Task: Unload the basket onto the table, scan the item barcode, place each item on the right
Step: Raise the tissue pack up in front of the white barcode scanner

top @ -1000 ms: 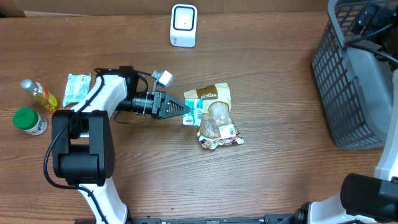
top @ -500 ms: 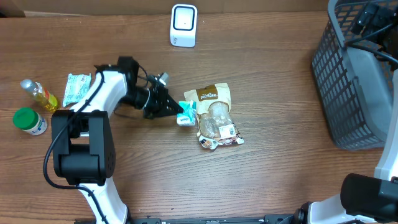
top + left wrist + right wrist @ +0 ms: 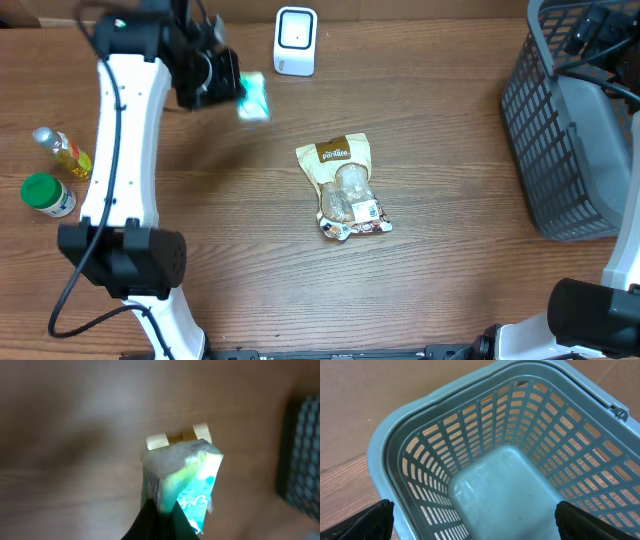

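The overhead view shows the left gripper [image 3: 238,90] high in the upper left of the frame, clamped on a teal packet [image 3: 254,98] that is blurred and sits left of and just below the white scanner [image 3: 296,41]. Only the left wrist view shows the grip up close: the dark fingertips [image 3: 150,520] are pinched together on the packet's [image 3: 192,480] lower end, and its white and green printed face rises toward the middle of the frame. I cannot tell where its barcode is.

The right wrist view shows the right gripper [image 3: 474,506], its jaws wide apart and holding nothing, above the grey basket [image 3: 495,480]. Overhead, that basket [image 3: 560,130] is at the right edge.

A second ago the left gripper lay low at the brown snack bag's [image 3: 345,185] left edge, already on the packet. The bag, the scanner and the basket have not moved.
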You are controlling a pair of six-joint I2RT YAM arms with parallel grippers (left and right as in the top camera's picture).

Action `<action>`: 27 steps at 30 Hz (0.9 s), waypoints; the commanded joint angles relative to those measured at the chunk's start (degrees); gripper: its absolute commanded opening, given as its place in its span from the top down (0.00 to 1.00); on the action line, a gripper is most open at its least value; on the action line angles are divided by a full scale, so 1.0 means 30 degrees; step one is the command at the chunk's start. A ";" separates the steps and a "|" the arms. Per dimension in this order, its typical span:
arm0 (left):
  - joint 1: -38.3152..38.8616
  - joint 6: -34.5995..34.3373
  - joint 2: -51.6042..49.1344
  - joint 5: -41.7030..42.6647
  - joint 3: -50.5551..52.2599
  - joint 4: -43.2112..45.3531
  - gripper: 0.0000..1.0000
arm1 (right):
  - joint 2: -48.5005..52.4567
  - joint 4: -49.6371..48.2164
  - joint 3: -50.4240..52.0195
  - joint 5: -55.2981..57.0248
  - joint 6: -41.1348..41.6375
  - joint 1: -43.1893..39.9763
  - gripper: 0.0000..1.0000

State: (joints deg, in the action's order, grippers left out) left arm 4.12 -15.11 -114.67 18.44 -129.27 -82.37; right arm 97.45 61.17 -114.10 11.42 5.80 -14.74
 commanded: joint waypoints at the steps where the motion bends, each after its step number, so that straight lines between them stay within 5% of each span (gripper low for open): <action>1: 0.1042 -0.1042 0.0546 -0.5013 -0.2273 -0.0007 0.96 | -0.0182 -0.0066 -0.0342 0.0182 0.0073 -0.0007 0.00; 14: 0.6171 0.0794 -0.1428 -1.9380 -0.2302 0.6834 0.96 | -0.0182 -0.0066 -0.0342 0.0182 0.0073 -0.0007 0.00; 27: 0.6863 0.8830 -0.7446 -2.0356 -0.2302 1.4069 0.96 | -0.0182 -0.0066 -0.0342 0.0182 0.0073 -0.0007 0.00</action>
State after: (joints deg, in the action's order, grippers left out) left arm 24.99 3.64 -132.73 -40.01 -136.22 -41.60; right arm 97.45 61.21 -114.10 11.35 5.80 -14.74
